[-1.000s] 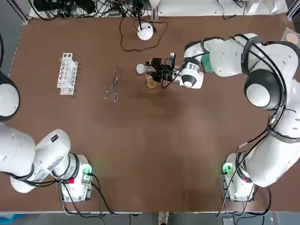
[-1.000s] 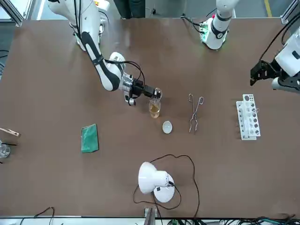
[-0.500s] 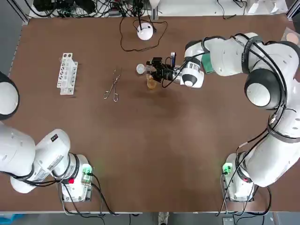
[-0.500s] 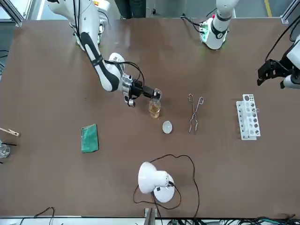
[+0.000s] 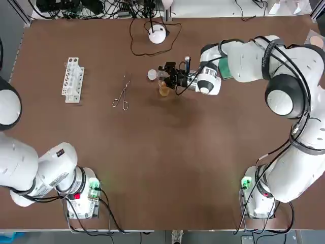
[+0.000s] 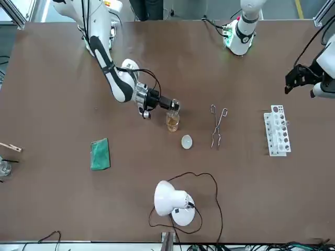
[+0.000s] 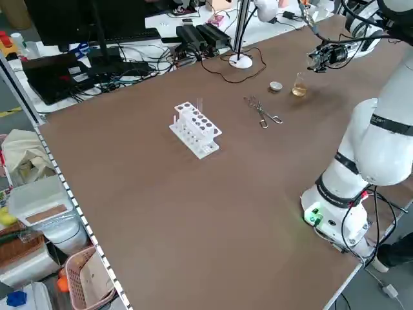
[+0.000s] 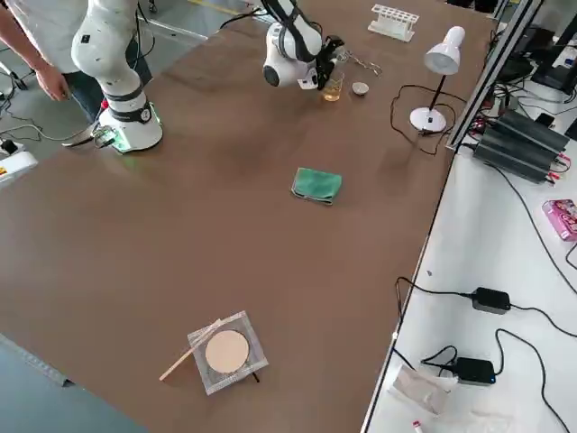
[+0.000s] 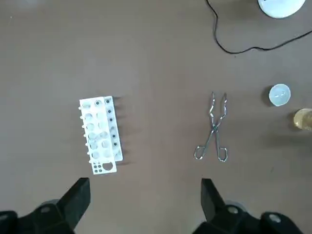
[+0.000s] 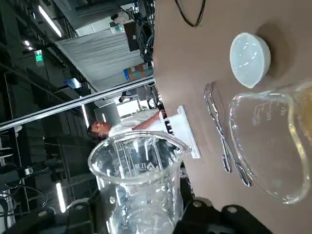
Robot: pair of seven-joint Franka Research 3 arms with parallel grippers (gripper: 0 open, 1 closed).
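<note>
Front view: your right gripper (image 6: 171, 106) clamps a beaker (image 10: 139, 187) just beside the amber flask (image 6: 172, 122); swing carelessly and you'll topple it. Left gripper (image 9: 144, 190) idles, fingers (image 9: 78, 195) spread.

Taking the flask (image 5: 163, 90) on the table (image 5: 167, 152) as the landmark, a dish (image 5: 152, 74) lies just beside it on its far left. The tongs (image 5: 122, 94) lie farther left, and the tube rack (image 5: 72, 80) sits well beyond them. A lamp (image 5: 157, 33) stands behind the flask near the table's far edge, a cloth (image 6: 99, 153) lies off to the flask's right, and the right gripper (image 5: 171, 77) holds a beaker (image 10: 139, 180) just over the flask's far-right side.
</note>
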